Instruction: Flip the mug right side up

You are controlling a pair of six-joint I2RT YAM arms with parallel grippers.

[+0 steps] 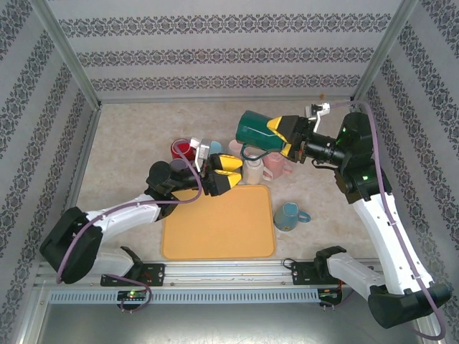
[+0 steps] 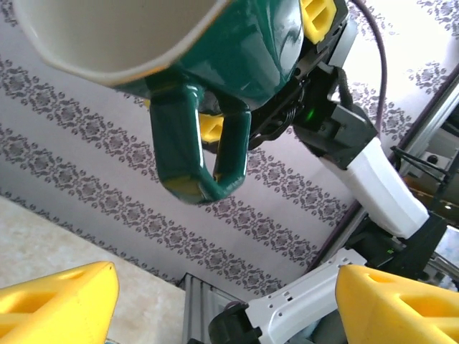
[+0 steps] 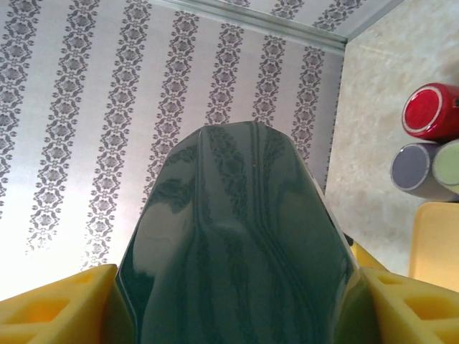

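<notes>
The dark green mug (image 1: 252, 131) hangs in the air on its side, above the back of the table. My right gripper (image 1: 280, 136) is shut on its body, a yellow finger on each side, and the glossy green wall of the mug (image 3: 244, 236) sits between my right gripper's (image 3: 237, 304) pads. Its pale rim and looped handle (image 2: 197, 150) point down toward the left arm. My left gripper (image 1: 228, 172) is just below and left of the mug. In the left wrist view, the left gripper (image 2: 226, 304) points up at the handle, open, with nothing between its fingers.
An orange mat (image 1: 215, 229) lies at the front centre. A blue mug (image 1: 287, 215) stands to its right. A red mug (image 1: 181, 149), a cream cup (image 1: 253, 170) and a pink mug (image 1: 276, 166) cluster behind the mat. Patterned walls enclose the table.
</notes>
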